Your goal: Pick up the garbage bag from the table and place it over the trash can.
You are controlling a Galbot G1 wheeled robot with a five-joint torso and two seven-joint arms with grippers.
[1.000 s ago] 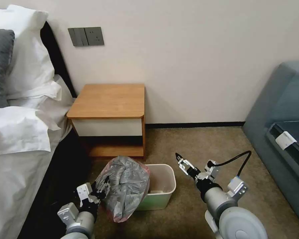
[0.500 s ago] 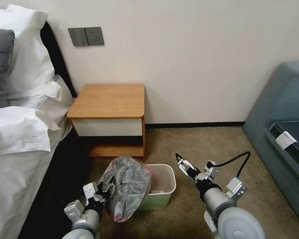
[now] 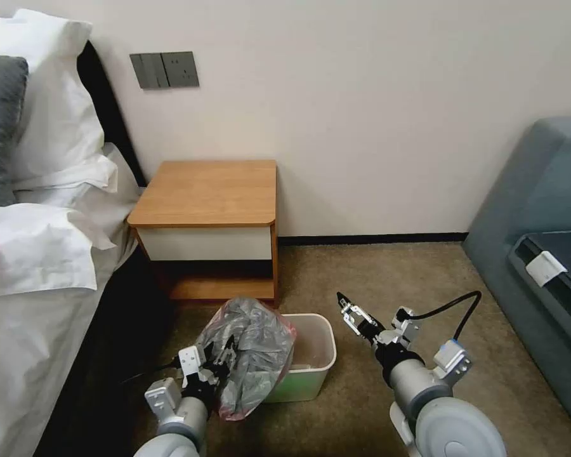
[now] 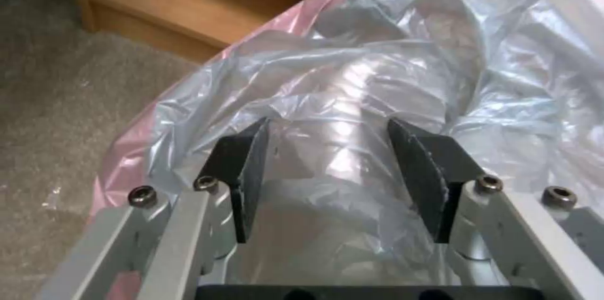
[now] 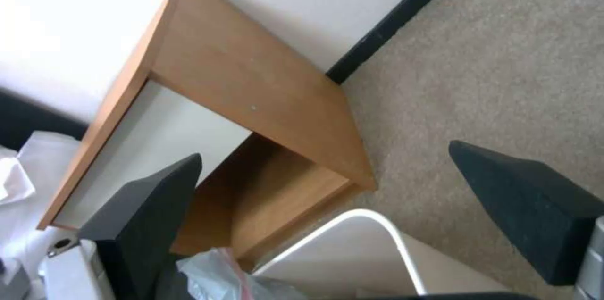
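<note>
The left gripper (image 3: 225, 355), jaws spread around the garbage bag (image 3: 254, 355), has carried it further over the trash can (image 3: 317, 362) left rim; right gripper (image 3: 347, 310) waits open, empty.

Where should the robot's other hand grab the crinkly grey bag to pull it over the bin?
Probably the crinkly grey plastic bag's pinkish edge beside the pale rectangular bin's uncovered half, coming from the robot's right. The open right hand hovers there; the left hand is at the bag's other side.
</note>
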